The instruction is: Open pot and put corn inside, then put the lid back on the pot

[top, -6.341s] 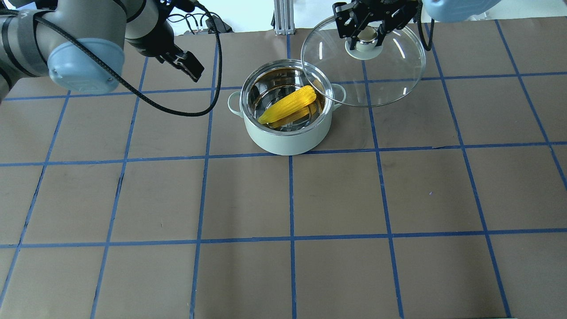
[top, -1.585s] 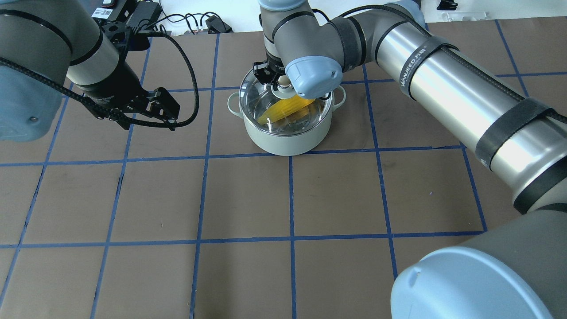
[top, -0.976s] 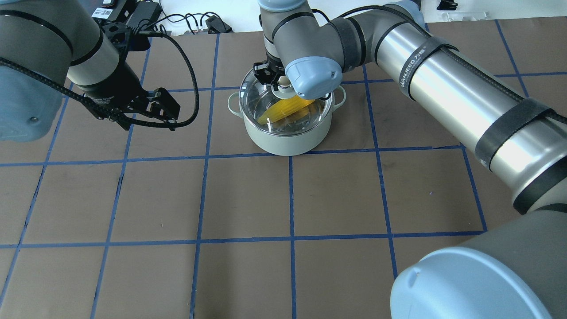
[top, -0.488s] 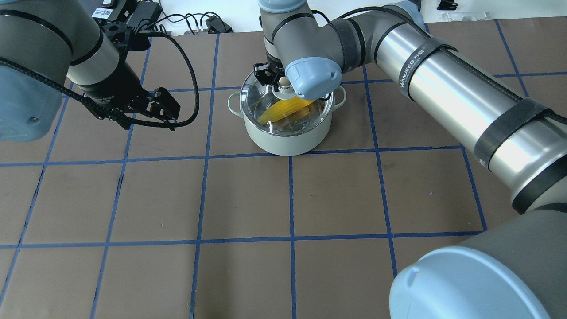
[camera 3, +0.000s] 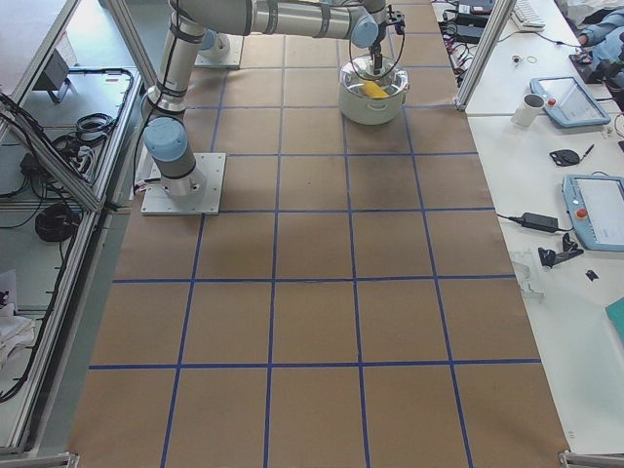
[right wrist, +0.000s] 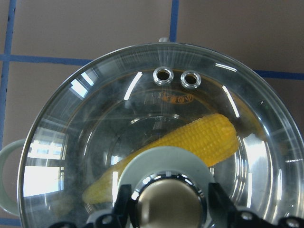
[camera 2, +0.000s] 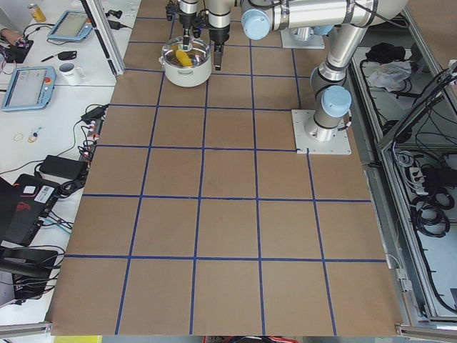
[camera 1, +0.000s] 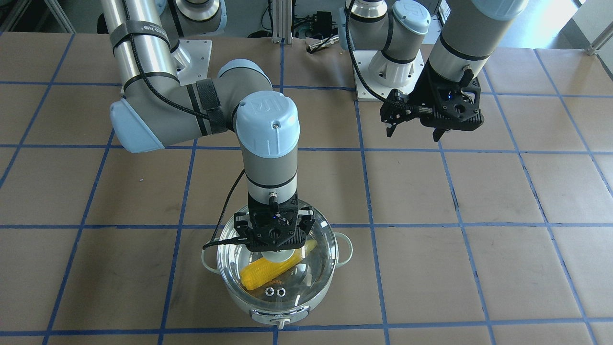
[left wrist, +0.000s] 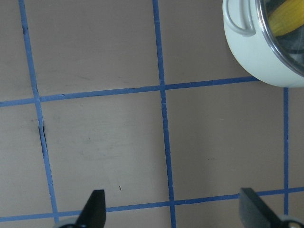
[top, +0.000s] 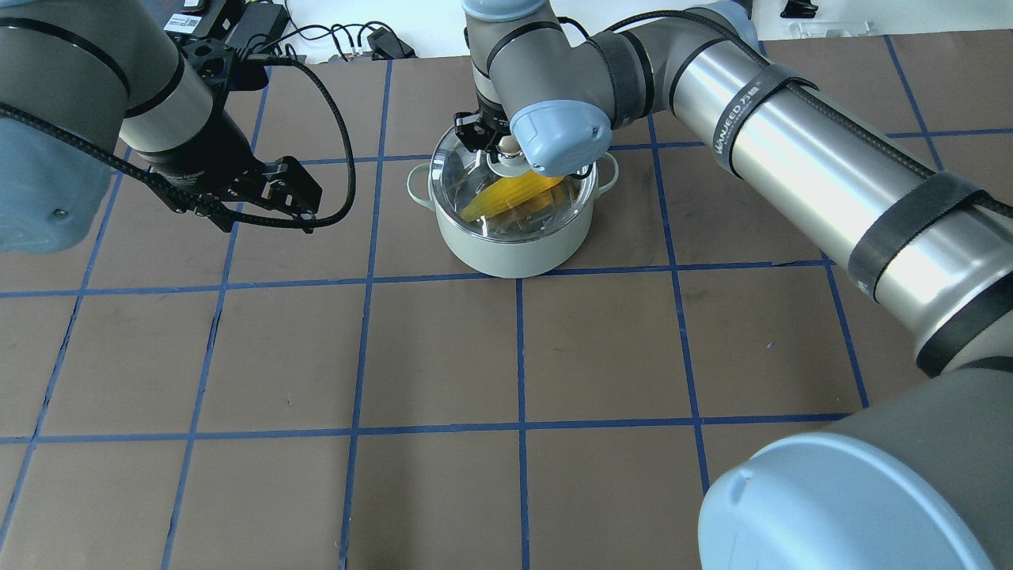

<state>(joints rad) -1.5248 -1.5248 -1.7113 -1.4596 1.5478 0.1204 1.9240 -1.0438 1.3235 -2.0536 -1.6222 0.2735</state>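
Covering corn (camera 1: 273, 271) inside pot (camera 1: 282, 314): lid (camera 1: 316, 268).

overhead, front, side views share pot (top: 513, 237), wrists close, perhaps

lid (camera 1: 306, 282) shuts pot (top: 514, 245), right gripper (camera 1: 274, 239) above

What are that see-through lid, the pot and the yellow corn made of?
The lid looks like clear glass: the corn shows through it and window reflections glint on it. The pot seems to be metal, with a matte pale green coat outside and a mirror-like steel lining. The corn is probably plastic or rubber: evenly bright yellow, slightly glossy.
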